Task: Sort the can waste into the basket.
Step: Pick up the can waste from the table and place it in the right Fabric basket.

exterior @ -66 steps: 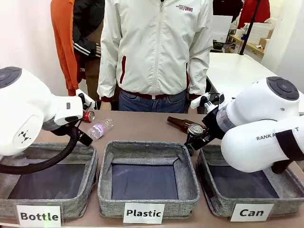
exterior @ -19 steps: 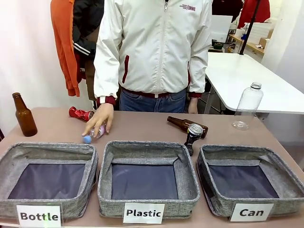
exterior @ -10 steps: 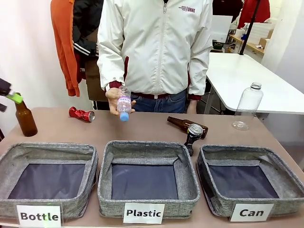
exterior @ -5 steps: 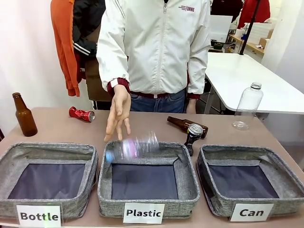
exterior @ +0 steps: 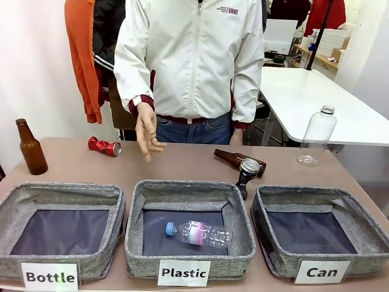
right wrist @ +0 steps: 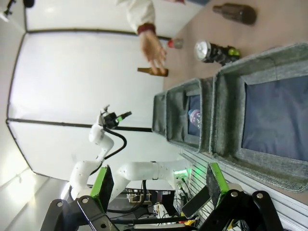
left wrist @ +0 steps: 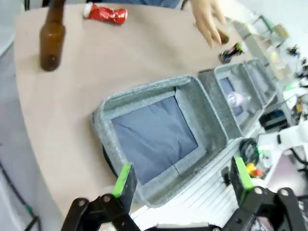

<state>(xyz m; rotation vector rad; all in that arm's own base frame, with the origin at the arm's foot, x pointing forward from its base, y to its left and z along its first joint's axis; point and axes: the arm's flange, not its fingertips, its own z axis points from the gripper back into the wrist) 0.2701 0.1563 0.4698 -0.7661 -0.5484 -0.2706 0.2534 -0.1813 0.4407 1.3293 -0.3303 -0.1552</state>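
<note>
**Supervisor:** What state was each tool in at inspection?

**Inspector:** The left tool (left wrist: 183, 175) was released, jaws wide apart and nothing between them. It was held high on the robot's side of the Bottle bin (left wrist: 144, 94). The right tool (right wrist: 159, 179) was likewise released and empty, looking along the row of bins from the basket's end.

**Supervisor:** And the can waste?

**Inspector:** None was in the basket (exterior: 304, 192); its lining lay bare. The red can (exterior: 104, 146) lay on the worktop (exterior: 182, 163) towards the far left, well apart from the basket and near the person's hand (exterior: 147, 131). The dark can (exterior: 248, 170) sat tilted just behind the gap between the Plastic bin (exterior: 182, 187) and the basket. It was just beside a lying brown bottle (exterior: 231, 158), and contact between them could not be confirmed.

**Supervisor:** Hazards?

**Inspector:** Three were judged likely.
- Jaws closing on the dark can might catch the bottle as well, because the two lay so close.
- Dented walls might slip from the pads.
- The red can would have to cross two wrong bins, so a drop there would missort it. A reach for it would also pass close to the hand.
</note>
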